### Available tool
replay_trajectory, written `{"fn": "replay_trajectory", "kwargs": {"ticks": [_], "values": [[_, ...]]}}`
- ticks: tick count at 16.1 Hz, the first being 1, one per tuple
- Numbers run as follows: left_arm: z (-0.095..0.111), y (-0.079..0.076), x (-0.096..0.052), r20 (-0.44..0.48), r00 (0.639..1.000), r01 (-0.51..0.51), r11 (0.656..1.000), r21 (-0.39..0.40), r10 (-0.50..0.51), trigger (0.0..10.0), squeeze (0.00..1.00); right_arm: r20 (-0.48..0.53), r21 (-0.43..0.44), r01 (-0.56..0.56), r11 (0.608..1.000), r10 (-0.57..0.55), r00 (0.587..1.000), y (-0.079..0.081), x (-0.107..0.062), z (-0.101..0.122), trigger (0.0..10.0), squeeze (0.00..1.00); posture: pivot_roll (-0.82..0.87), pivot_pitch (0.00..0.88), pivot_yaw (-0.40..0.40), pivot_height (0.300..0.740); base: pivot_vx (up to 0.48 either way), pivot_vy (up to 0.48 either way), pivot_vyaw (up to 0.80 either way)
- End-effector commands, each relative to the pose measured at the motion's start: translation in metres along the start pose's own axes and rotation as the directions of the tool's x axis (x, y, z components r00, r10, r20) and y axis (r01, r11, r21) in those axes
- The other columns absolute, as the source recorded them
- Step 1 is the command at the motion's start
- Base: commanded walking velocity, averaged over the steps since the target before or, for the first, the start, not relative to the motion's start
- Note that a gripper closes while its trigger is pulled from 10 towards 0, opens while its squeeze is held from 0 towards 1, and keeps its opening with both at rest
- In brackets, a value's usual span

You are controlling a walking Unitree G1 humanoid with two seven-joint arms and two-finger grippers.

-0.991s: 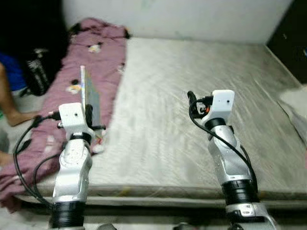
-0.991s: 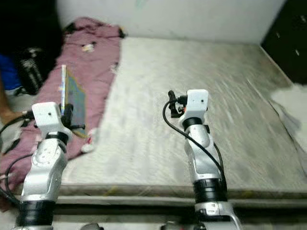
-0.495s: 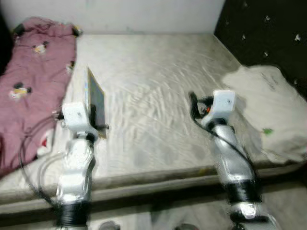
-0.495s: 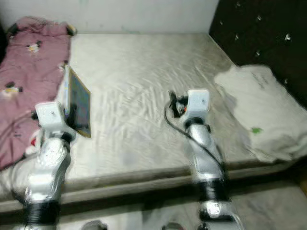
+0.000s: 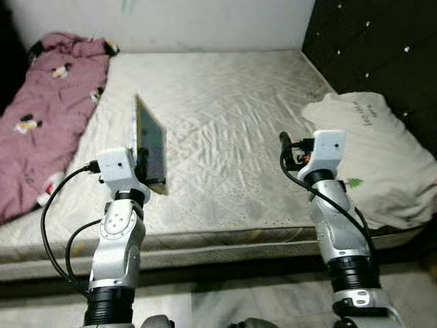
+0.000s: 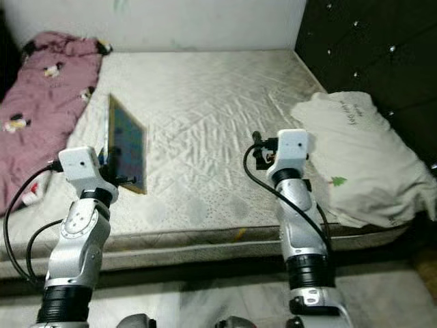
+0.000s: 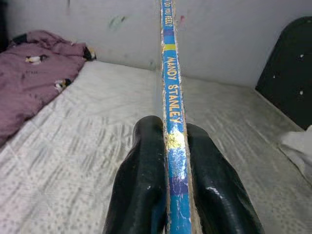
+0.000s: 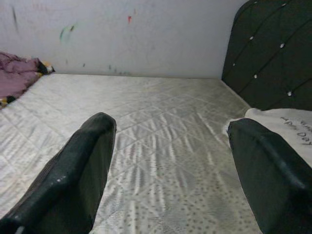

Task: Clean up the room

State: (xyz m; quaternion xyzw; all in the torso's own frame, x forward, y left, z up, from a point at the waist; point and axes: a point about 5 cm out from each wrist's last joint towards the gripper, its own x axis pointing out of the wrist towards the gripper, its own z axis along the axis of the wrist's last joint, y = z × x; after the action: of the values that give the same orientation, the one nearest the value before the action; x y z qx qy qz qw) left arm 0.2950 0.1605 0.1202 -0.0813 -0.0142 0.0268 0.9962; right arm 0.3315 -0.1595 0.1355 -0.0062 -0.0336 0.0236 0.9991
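Observation:
My left gripper (image 7: pixel 168 161) is shut on a thin blue book (image 5: pixel 149 145), held upright on edge over the front left of the bare mattress (image 5: pixel 225 116). The book's spine (image 7: pixel 170 83) carries yellow lettering and stands between the two black fingers (image 7: pixel 141 180). My right gripper (image 8: pixel 170 161) is open, raised over the mattress front right, with nothing between its fingers (image 8: pixel 78 170). A white pillow (image 5: pixel 372 160) lies at the mattress's right end, beside the right arm.
A crumpled pink blanket (image 5: pixel 48 102) lies along the left side of the mattress. A dark tufted headboard (image 5: pixel 382 55) stands at the right, a white wall (image 5: pixel 205 24) at the back. The floor (image 5: pixel 225 301) runs along the bed's front edge.
The camera has swung right and steadied: the pillow and headboard have come into view, the pink blanket has slid left. Both arms hold the same pose, the book still gripped.

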Motion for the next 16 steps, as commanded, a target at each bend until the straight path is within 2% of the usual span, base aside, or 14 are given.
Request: {"fn": "replay_trajectory", "kwargs": {"ticks": [1,13,16], "values": [[0.0143,0.0024,0.0010,0.073,0.997,0.006,1.000,0.006,-0.006,10.0,0.00,0.018,-0.001,-0.023,1.000,0.023,1.000,0.0059,0.0018,0.0043,10.0,0.00,-0.03,0.000,-0.016,0.740,0.251,0.000,0.00],[0.0135,0.0028,0.0009,0.071,0.997,0.017,1.000,0.008,-0.018,10.0,0.00,0.026,-0.008,-0.017,1.000,0.017,1.000,0.0037,0.0034,0.0047,10.0,0.00,-0.02,0.000,-0.012,0.740,0.301,0.000,0.00],[0.0110,0.0031,0.0037,0.054,0.998,-0.045,0.999,0.014,0.044,10.0,0.00,0.026,-0.014,-0.013,1.000,0.013,1.000,0.0028,0.0041,0.0043,10.0,0.00,-0.02,0.000,-0.012,0.740,0.081,0.000,0.00]]}}
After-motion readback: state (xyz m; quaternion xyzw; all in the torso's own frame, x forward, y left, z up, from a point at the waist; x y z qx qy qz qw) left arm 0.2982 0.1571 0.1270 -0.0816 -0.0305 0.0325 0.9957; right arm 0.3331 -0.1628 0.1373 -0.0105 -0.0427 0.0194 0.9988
